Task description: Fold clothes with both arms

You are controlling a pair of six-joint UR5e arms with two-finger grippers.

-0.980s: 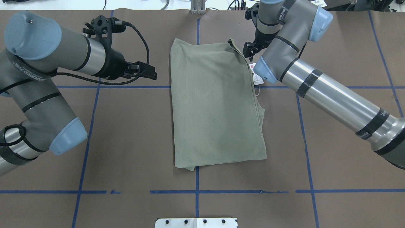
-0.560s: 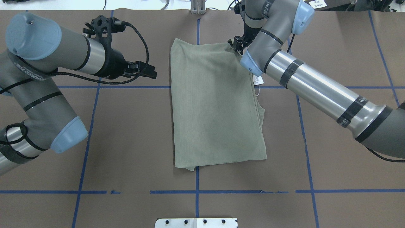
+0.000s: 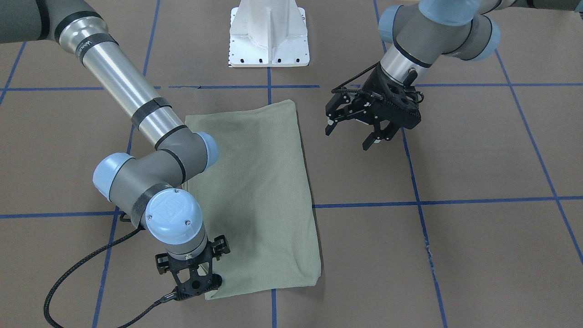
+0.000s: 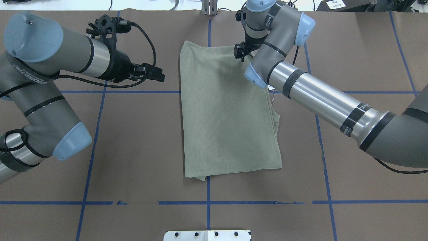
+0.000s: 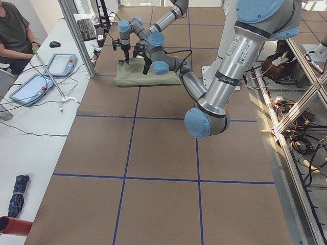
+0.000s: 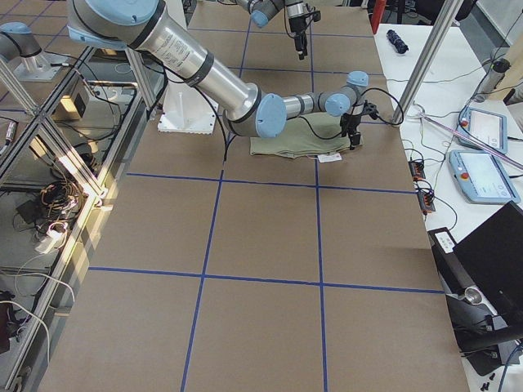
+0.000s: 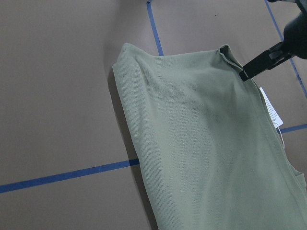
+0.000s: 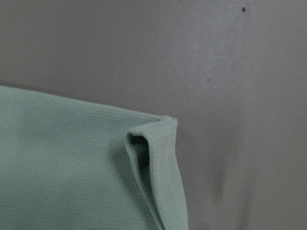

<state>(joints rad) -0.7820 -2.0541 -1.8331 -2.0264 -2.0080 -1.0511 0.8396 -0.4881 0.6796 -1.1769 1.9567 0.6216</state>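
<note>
Sage-green shirt (image 4: 227, 110) lies folded lengthwise at centre of brown surface (image 4: 133, 150) | right fingers (image 7: 261, 64) have moved from just beside it onto its corner nearest the operators' edge, spread wide | left fingers (image 3: 370, 140) wide, empty, apart | corner grasp looks next

We are looking at the pale sage-green knit shirt (image 4: 227, 110) lying flat on the bench (image 4: 133, 150), folded into a long rectangle, its white hang tag (image 7: 269, 108) peeking out along one long edge. The right arm (image 4: 317, 97) is hanging over that edge, its right end effector (image 4: 239, 53) pointing down at the shirt's far corner (it is open, not gripping). The left arm (image 4: 67, 57) is hovering beside the shirt, its left end effector (image 3: 350, 135) spread wide.
</note>
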